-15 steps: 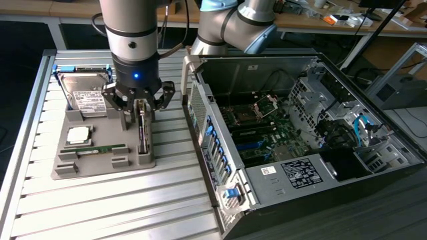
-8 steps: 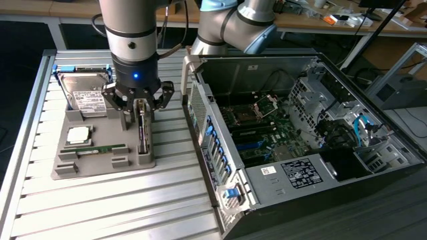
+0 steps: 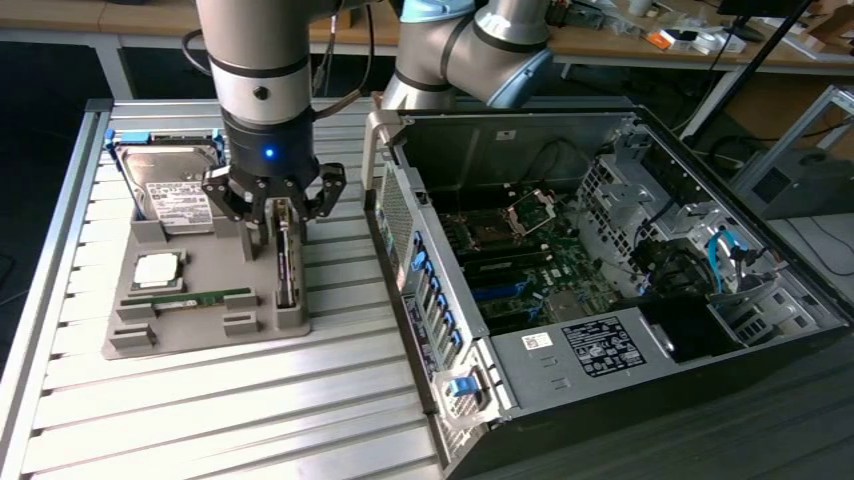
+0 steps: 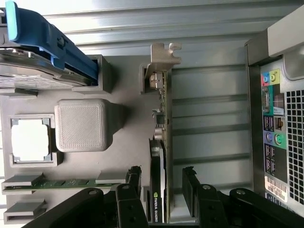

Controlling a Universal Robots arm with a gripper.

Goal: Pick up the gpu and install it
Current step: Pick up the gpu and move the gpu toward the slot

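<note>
The gpu [image 4: 158, 142] stands on edge in a slot of the grey holder tray [image 3: 200, 325]. It is a thin green board with a black block and a silver end bracket [image 4: 164, 53]. In the exterior view the gpu [image 3: 284, 268] sits at the tray's side nearest the computer. My gripper [image 3: 279, 208] hangs right over it, open. In the wrist view the gripper [image 4: 161, 179] straddles the card's black block, one black finger [image 4: 134, 178] on each side, with a small gap between each finger and the card.
The tray also holds a silver hard drive [image 3: 167, 190] in a blue frame, a processor chip [image 3: 158, 268] and a narrow green RAM stick [image 3: 187, 298]. The open computer case [image 3: 601, 280] lies on the exterior view's right, its motherboard [image 3: 514, 255] exposed. The table is slatted metal.
</note>
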